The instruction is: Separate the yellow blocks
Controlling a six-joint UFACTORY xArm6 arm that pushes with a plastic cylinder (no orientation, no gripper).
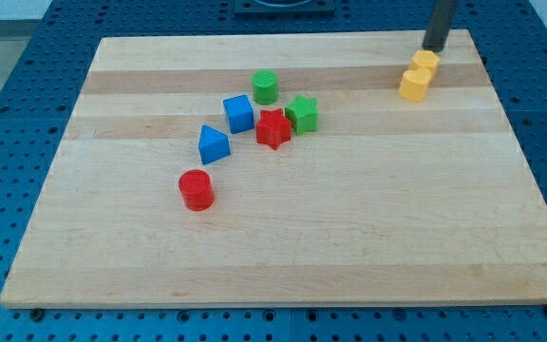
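Observation:
Two yellow blocks sit touching at the board's upper right: a smaller hexagonal one (pixel 425 61) behind and a larger rounded one (pixel 413 85) in front of it. My tip (pixel 434 47) is at the view's top right, just above and to the right of the smaller yellow block, very close to it or touching it.
A cluster lies left of centre: a green cylinder (pixel 265 86), a green star (pixel 302 113), a red star (pixel 273 128), a blue cube (pixel 238 113), a blue triangular block (pixel 213 144) and a red cylinder (pixel 197 190). The wooden board (pixel 349 237) ends close behind the yellow blocks.

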